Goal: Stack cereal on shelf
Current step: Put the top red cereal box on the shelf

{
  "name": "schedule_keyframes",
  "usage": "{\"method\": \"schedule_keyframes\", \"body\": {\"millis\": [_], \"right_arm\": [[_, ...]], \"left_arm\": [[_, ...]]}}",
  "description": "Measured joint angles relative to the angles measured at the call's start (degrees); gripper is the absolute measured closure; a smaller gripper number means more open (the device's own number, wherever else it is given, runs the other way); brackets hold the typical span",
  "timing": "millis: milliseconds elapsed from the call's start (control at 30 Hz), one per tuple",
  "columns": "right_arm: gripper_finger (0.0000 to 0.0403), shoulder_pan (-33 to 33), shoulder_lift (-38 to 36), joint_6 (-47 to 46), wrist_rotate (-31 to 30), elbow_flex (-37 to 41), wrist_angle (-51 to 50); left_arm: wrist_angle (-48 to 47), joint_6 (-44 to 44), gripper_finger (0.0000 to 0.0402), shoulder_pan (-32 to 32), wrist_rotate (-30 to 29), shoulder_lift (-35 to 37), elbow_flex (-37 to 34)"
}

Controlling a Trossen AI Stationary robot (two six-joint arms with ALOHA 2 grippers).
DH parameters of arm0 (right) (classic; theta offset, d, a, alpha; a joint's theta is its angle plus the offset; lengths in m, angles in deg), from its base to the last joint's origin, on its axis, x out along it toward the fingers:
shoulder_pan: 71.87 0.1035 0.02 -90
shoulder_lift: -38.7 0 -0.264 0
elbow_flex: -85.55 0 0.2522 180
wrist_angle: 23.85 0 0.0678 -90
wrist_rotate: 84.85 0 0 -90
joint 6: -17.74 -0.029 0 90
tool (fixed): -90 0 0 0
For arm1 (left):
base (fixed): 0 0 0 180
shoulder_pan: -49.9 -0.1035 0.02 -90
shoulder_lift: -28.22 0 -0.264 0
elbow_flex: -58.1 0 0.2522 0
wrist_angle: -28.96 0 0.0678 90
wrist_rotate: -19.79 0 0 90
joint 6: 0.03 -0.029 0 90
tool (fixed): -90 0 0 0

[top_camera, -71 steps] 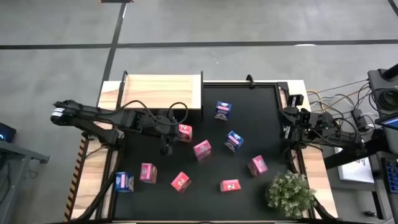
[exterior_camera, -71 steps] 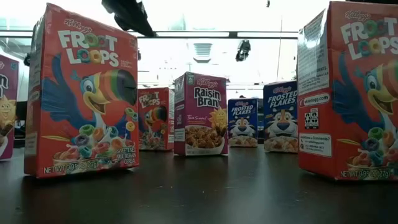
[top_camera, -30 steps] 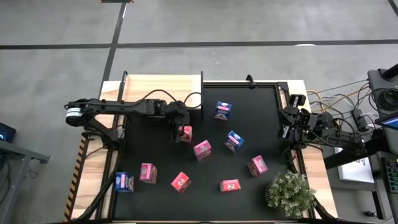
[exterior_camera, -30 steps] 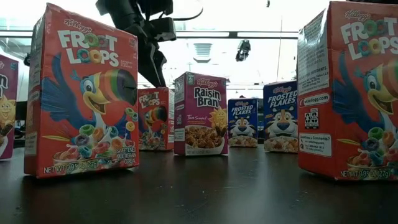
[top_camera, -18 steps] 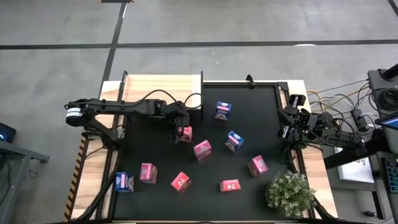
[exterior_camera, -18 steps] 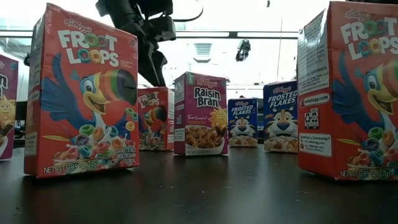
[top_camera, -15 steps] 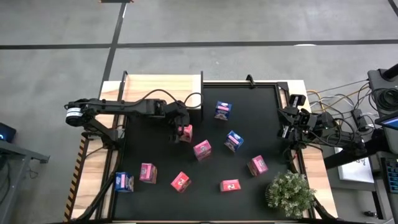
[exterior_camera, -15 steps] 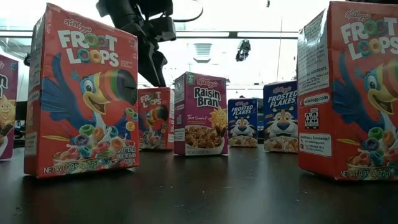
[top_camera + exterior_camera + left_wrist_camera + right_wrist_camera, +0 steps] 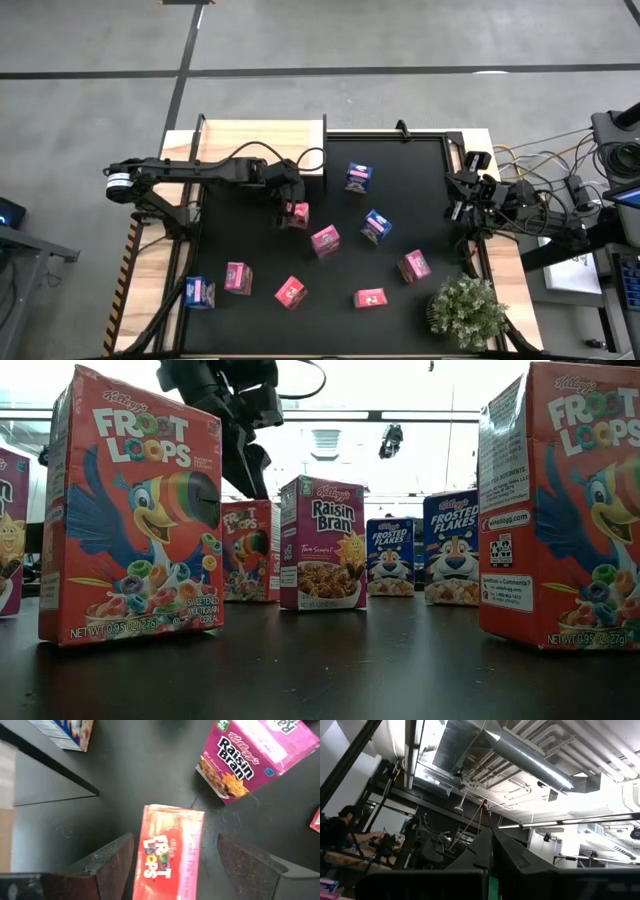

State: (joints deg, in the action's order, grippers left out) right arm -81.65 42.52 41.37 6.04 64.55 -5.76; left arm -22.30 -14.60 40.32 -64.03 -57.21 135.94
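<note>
high view, starting at the near edge of the black mat (image 9: pixel 420 170): a blue cereal box (image 9: pixel 200 293) stands at the near left corner, and pink boxes (image 9: pixel 238 278) (image 9: pixel 290 291) (image 9: pixel 371 298) run rightward along that edge, the last near a small green plant (image 9: pixel 466 311) at the near right corner. farther in, more pink boxes (image 9: pixel 415 265) (image 9: pixel 325 240) and a blue box (image 9: pixel 376 226) stand around the middle, apart from one another, and another blue box (image 9: pixel 359 177) stands toward the far edge. the left gripper (image 9: pixel 291 209) is low over the froot loops box (image 9: pixel 169 852) left of the middle, just off the shelf's near right corner. left wrist view shows its two fingers (image 9: pixel 107 862) spread wide, one on each side of that red box with a gap on both sides, so nothing is gripped; a raisin bran box (image 9: pixel 255 755) lies just beyond. the pale wooden shelf (image 9: pixel 262 148) sits at the far left corner of the table, with no box on its planks. the right gripper (image 9: pixel 457 205) waits at the right edge of the mat, its fingers pressed together on nothing.
</note>
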Motion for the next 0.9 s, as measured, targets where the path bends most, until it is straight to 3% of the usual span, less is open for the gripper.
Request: {"method": "schedule_keyframes", "body": {"millis": [433, 900], "right_arm": [[0.0394, 0.0, 0.0, 0.41, -1.06, 0.0, 0.0], [0.0394, 0.0, 0.0, 0.43, -1.06, 0.0, 0.0]], "left_arm": [[2.5, 0.15, 0.0139, 0.0, 0.52, -0.08, -3.7], [2.98, 0.25, 0.0214, 0.0, 0.33, -0.07, -3.73]]}}
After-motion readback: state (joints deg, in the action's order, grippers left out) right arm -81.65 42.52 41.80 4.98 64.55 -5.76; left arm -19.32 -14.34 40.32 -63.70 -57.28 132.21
